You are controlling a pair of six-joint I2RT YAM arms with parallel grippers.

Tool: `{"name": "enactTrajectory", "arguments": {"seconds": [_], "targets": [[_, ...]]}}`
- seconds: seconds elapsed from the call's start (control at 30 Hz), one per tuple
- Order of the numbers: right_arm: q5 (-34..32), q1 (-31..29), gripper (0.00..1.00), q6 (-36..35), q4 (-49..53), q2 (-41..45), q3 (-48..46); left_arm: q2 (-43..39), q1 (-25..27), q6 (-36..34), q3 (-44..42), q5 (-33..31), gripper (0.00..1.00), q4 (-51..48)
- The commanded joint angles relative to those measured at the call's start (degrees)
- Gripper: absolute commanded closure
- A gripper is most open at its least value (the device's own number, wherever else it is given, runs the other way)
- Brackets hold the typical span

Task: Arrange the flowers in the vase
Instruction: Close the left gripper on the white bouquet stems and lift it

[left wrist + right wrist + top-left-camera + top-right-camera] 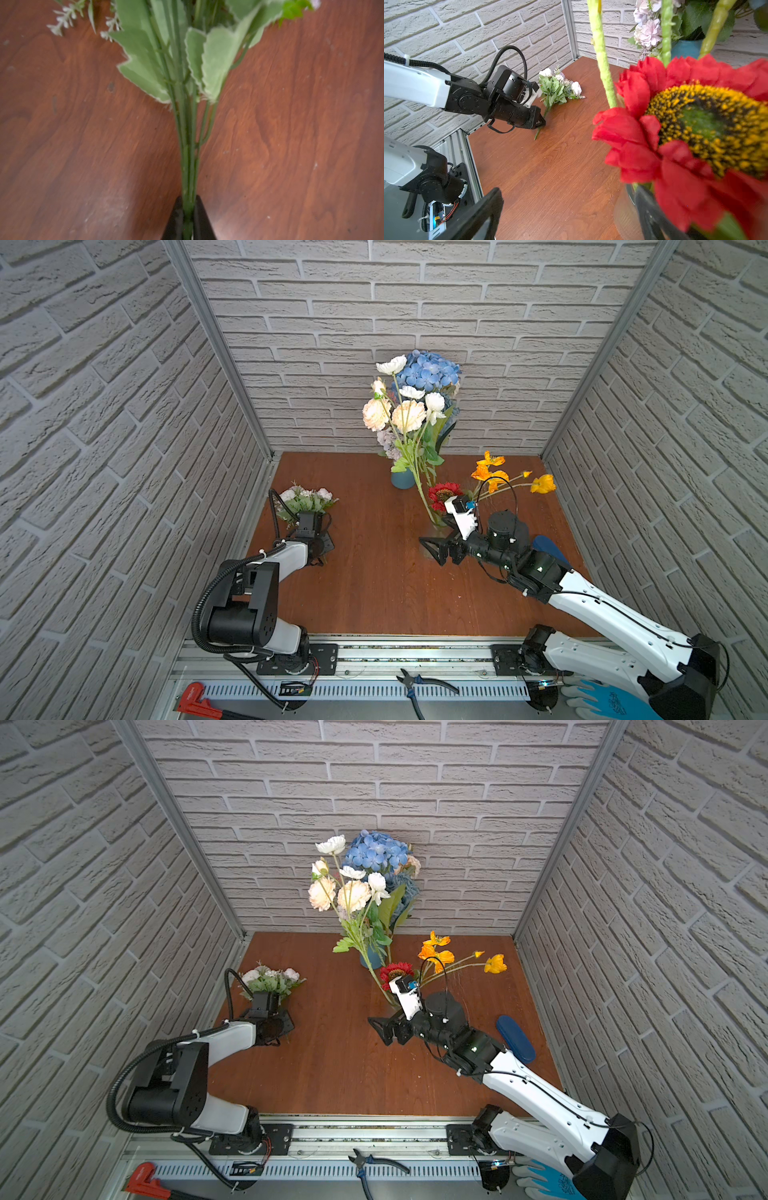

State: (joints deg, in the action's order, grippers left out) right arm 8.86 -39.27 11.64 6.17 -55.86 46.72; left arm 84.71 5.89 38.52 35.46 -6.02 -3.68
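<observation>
Noting two containers on the wooden table (374, 597): a blue vase (402, 481) near the back wall and a clear glass vase (623, 207) in front of it, toward the right arm. Over the blue vase stands the blue hydrangea (428, 369). In the right wrist view we see lilac blooms (646, 31) and dark leaves at its mouth. At the glass vase we record a red flower (444, 492) with a yellow-and-green centre low at the rim. The orange-yellow poppies (490, 475) lean out to the right. The long pale stem of the white and peach bunch (409, 414) runs down toward this vase, though we cannot follow every stem into its mouth. On the right gripper (568, 193) the jaws are spread wide and hold nothing. One finger stands well clear of the glass vase and the other is right at its wall; we cannot tell whether it touches the glass. On the left gripper (188, 207) the jaws are closed tight on the green stems of a small white bunch (307, 499), gripped near the cut ends, with a short stub showing past the fingers. That bunch lies flat on the table at the left side, heads toward the back wall, well apart from both vases.
</observation>
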Motion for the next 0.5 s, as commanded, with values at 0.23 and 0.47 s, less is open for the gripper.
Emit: {"name": "enactTrajectory", "arguments": {"seconds": [0.23, 0.47], "targets": [[-0.3, -0.1, 0.0, 1.0, -3.7, 0.1, 1.7, -6.1, 1.2, -0.6, 2.0, -0.9, 1.0, 1.1], [1.0, -0.1, 0.0, 2.1, -5.7, -1.0, 3.6, -23.2, 4.7, -4.0, 4.9, -0.8, 1.0, -0.7]]}}
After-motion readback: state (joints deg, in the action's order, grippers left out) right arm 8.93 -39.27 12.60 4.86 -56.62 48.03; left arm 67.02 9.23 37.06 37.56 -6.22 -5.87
